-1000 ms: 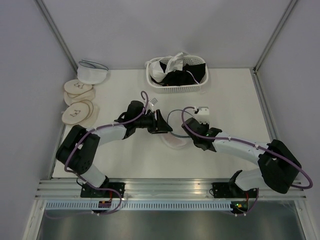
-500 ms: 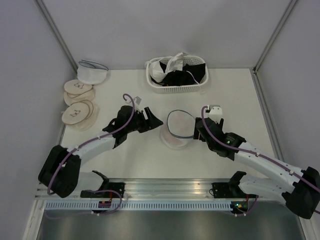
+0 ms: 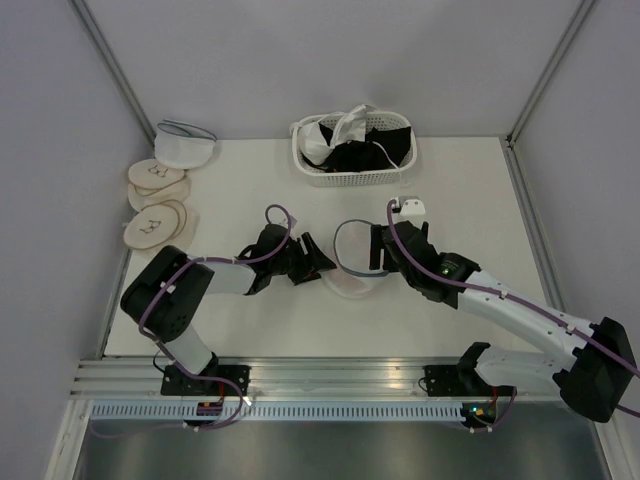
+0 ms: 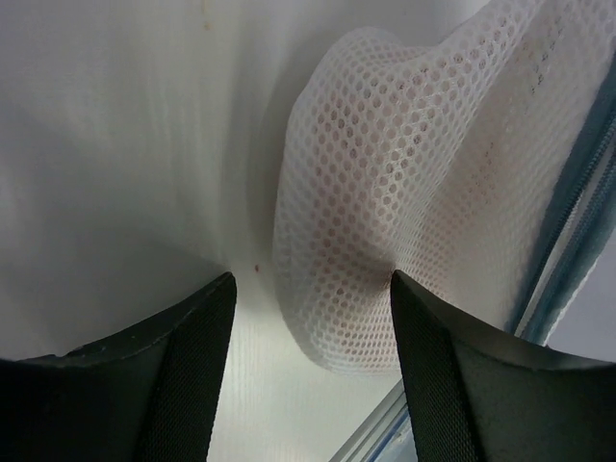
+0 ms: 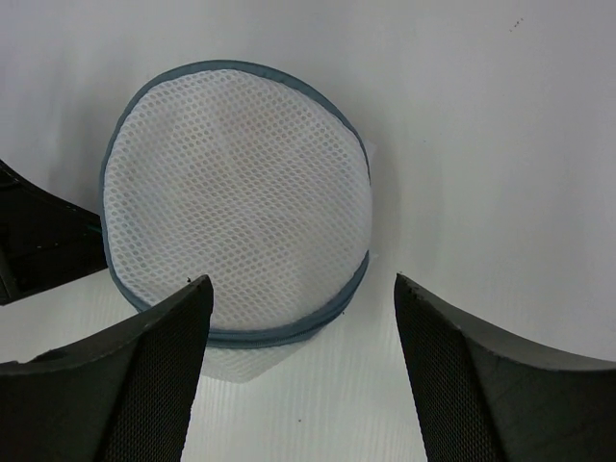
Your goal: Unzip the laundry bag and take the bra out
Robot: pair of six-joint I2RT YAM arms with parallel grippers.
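The laundry bag (image 3: 356, 262) lies mid-table, a round white mesh case with a grey-blue zipper around its rim (image 5: 236, 207); the zipper looks shut along the rim facing the right wrist. A faint pink tint shows through the mesh (image 4: 452, 154); the bra itself cannot be made out. My left gripper (image 3: 318, 262) is low at the bag's left edge, open, with a mesh bulge (image 4: 366, 289) between its fingertips (image 4: 310, 289). My right gripper (image 3: 378, 250) hangs at the bag's right side, open (image 5: 300, 284), with the bag's near rim in front of its fingers.
A white basket (image 3: 350, 180) holding black and white garments stands at the back centre. Tan padded discs (image 3: 155, 205) are stacked at the left, with a white domed mesh bag (image 3: 185, 145) behind them. Grey walls close in both sides.
The right gripper opened wide. Both arms drew away from the bag, then came back to its two sides. The bag sits rounder and more upright than a second ago.
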